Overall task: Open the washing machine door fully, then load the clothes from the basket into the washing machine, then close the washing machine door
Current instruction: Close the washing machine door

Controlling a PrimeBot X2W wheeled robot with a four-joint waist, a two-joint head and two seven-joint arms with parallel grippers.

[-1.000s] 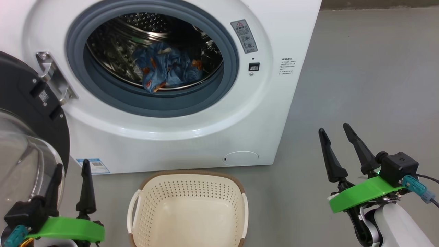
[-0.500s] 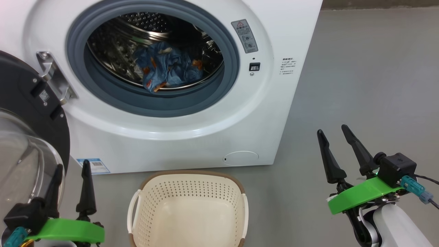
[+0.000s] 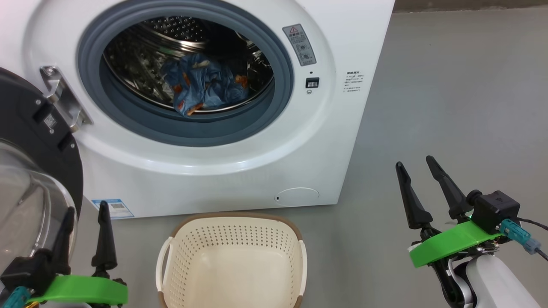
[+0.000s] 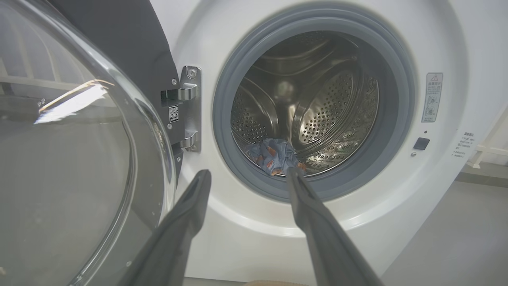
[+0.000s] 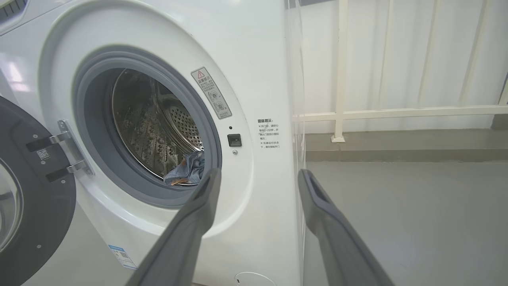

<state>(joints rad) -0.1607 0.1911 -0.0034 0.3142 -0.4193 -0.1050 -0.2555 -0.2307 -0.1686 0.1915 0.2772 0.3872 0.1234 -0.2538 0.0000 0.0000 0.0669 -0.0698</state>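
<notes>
While the washing machine door (image 3: 25,111) stands open at left, the clothes (image 3: 201,83) lie in the drum (image 3: 141,64) of the washing machine (image 3: 257,171), upper centre. The basket (image 3: 231,239), bottom centre, looks empty. Closing the door seems the one step left. In the lower corners, the left gripper (image 3: 85,209) and right gripper (image 3: 415,162) hover, jaws spread, holding nothing.

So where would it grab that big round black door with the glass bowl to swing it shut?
Probably the flat black rim of the round black door, on the edge far from the silver hinge, coming from the robot's left. The bulging clear glass bowl is too smooth and wide to pinch.
</notes>
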